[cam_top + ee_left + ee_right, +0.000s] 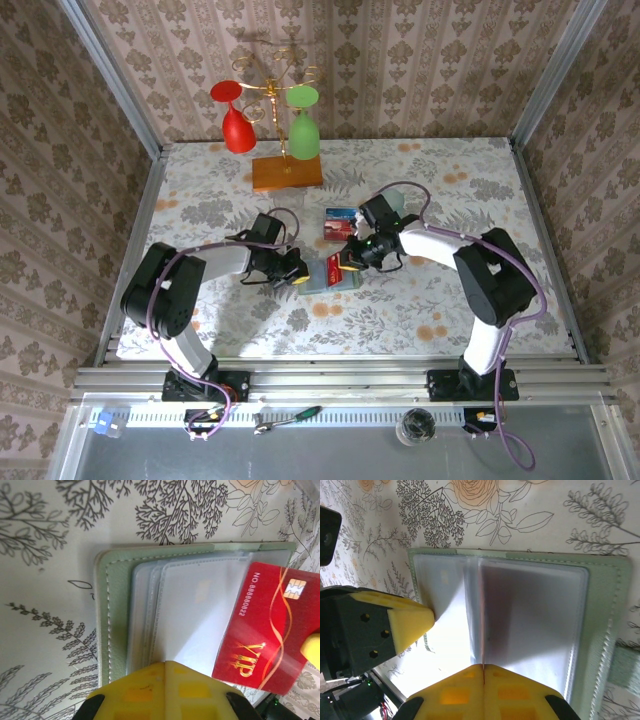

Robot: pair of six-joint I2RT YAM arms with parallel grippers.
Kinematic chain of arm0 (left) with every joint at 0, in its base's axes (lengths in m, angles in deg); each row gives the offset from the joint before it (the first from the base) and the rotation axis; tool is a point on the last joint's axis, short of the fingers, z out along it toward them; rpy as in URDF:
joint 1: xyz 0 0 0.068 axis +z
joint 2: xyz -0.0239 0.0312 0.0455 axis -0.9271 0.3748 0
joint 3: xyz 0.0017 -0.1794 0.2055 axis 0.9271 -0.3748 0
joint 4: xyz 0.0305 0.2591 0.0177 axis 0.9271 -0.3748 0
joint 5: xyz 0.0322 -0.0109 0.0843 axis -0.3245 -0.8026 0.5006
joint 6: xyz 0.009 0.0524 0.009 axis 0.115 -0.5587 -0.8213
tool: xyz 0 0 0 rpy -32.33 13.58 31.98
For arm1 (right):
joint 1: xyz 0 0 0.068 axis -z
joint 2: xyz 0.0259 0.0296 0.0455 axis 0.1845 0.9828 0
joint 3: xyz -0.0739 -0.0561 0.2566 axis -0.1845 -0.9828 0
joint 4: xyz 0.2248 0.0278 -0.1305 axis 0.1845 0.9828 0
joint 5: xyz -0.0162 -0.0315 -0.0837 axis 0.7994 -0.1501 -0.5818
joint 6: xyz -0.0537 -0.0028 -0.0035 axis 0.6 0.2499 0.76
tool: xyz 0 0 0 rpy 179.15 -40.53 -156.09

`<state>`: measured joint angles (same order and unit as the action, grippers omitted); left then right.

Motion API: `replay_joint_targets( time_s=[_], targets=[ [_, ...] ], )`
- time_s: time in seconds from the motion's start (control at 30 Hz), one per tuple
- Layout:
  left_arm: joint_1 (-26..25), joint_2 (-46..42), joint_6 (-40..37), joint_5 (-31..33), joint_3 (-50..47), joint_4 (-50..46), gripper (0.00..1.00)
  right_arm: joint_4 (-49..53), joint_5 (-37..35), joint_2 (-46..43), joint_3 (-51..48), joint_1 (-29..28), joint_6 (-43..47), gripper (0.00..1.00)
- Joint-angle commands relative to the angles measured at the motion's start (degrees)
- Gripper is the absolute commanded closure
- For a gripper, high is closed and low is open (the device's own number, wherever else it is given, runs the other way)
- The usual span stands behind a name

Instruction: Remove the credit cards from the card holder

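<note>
- Back of the floral tabletop (pixel 200 200), left of centre: a red glass (pixel 236 125) and a green glass (pixel 304 128) hang upside down on a gold rack with an orange-brown wooden base (pixel 287 172). They're well apart from the action.
- The left end effector (pixel 292 272) has its yellow fingers pressed fully together. The tips sit on the left panel of the card holder. I can't tell if it's pinching a sleeve or just pressing down.
- The card holder (pixel 112 615) lies open and flat near the middle of the tabletop, between the two end effectors. The pale green stitched border and clear plastic sleeves face up.
- A red VIP card (pixel 270 625) is out of the sleeves, held above the holder on the side toward the right arm. It's tilted and partly over the sleeves.
- The right end effector (pixel 483 672) is closed all the way on that red VIP card. From its wrist camera the card is just a thin line clamped between the yellow fingers.
- A couple of loose cards (pixel 340 222), red and blue, lie on the tabletop just behind the holder, near the right wrist.
</note>
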<state>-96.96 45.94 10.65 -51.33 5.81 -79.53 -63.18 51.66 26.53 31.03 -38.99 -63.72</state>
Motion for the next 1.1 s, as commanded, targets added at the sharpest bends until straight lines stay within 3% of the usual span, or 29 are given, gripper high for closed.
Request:
replay_joint_targets(
  time_s=[0.0,0.3,0.67,0.87,1.07],
  targets=[
    [-0.38,1.12,-1.14,1.95,1.71,-3.48,1.00,3.35,-1.58,-3.13,-0.72,0.41,2.20,0.96],
    [-0.03,1.67,-2.16,2.19,6.48,-6.74,1.00,9.57,-3.85,-4.51,2.85,1.46,11.54,1.00],
    [1.59,0.66,-2.35,3.57,8.09,-8.00,1.00,29.02,-16.44,-1.41,16.95,1.64,40.32,1.00],
    [2.45,0.36,-2.75,3.77,10.54,-8.84,1.00,35.39,-14.75,0.98,22.35,1.64,58.97,1.00],
    [4.65,1.00,-3.19,3.38,12.17,-9.66,1.00,38.82,-22.05,3.19,28.01,1.55,71.83,1.00]
  ],
)
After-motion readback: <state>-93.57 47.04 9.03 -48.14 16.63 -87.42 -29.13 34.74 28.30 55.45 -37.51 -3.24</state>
